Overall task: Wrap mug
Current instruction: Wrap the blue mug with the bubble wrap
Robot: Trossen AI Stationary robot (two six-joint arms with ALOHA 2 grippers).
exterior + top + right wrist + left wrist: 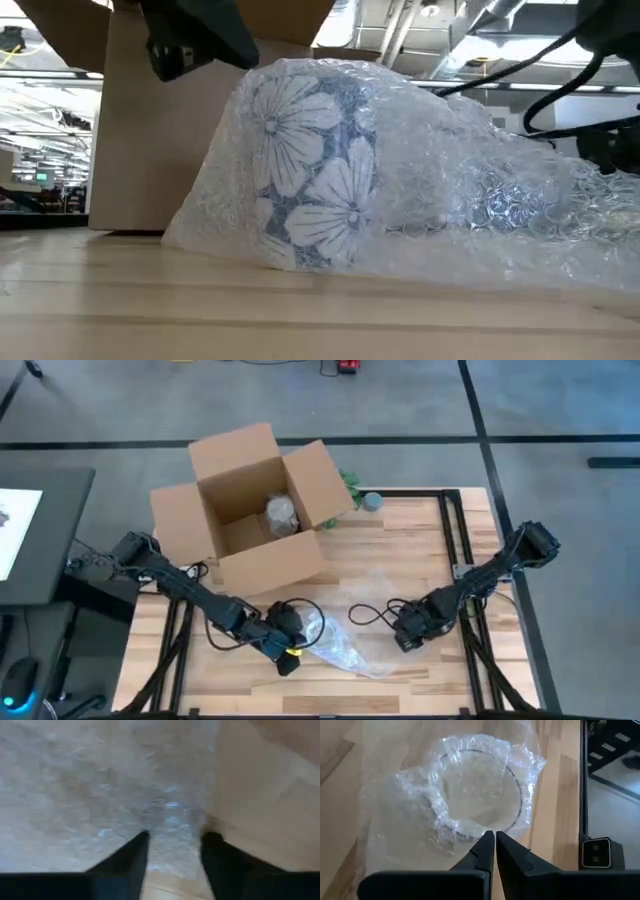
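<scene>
Mug [315, 195] upright under wrap [345, 650] at the surface's front, mouth up, left gripper [495, 842], pinched together just beside. Right gripper [174, 842] apart over the wrap's far end.

Wooden slat table [400, 540], open cardboard box [250, 510], bubble-wrapped mug [310, 190], small grey object [372, 502].

Left pincer [495, 837] pinched closed — right pincer [175, 842] spread apart.
</scene>
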